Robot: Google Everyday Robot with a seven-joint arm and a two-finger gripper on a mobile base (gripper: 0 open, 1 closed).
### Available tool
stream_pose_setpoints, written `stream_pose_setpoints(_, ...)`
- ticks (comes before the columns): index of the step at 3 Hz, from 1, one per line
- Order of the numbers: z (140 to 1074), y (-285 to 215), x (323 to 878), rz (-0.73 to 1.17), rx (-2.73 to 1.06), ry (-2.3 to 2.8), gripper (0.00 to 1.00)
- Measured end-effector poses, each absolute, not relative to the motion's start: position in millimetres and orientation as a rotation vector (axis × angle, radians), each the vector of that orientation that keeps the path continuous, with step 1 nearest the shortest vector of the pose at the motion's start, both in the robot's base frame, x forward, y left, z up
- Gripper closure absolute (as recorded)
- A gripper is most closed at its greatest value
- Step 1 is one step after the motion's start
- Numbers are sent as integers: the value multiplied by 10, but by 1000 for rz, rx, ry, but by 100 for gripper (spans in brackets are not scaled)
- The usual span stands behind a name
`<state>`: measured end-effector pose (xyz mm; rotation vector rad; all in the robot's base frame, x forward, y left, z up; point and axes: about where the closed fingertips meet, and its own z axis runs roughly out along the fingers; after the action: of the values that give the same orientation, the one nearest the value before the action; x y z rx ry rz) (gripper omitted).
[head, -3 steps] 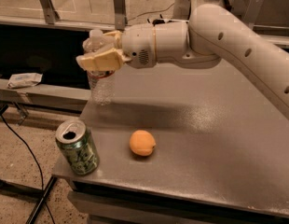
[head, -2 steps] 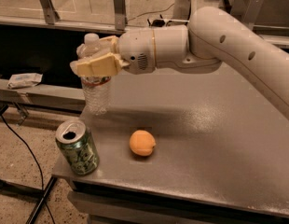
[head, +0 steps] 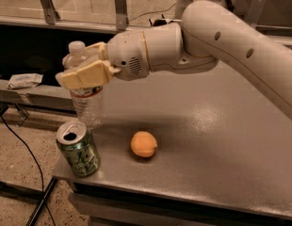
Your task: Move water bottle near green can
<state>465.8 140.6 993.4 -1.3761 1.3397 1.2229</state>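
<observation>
We have the gripper closed around the upper body of the water bottle. One pale finger crosses the front just under the bottle's shoulder and the other sits behind it, so the white cap stands above the hand and the ribbed lower half hangs below it. The bottle is upright.

Compared with a second ago, the hand is further out toward the near-left corner of the table, and the bottle has come with it. Earlier the bottle hung well back from the green can with a clear stretch of table between them. Now the can sits almost directly below the hand, a little nearer the camera, and the bottle's base is just behind the can's silver top. We cannot tell whether the base is touching the table yet. It looks very close to the surface, and its foot is partly lost against the grey top.

For the task, we judge that the carrying part is nearly done, since the bottle is already close beside the can. What is left is to set it down firmly and let go. The risk lies below the hand: the can stands near the table edge, so a drift toward it could nudge it off. The orange ball, below the hand and toward the arm's side, is well out of the bottle's path and should not interfere.
</observation>
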Motion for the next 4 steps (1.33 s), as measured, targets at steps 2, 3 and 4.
stream_pose_setpoints(2,9793,1641,4449,1259,-1420,1323,100)
stream_pose_setpoints(3,9740,1694,4433,1246,-1421,1309,82)
stream_pose_setpoints(4,9610,1678,4446,1212,-1423,1323,51)
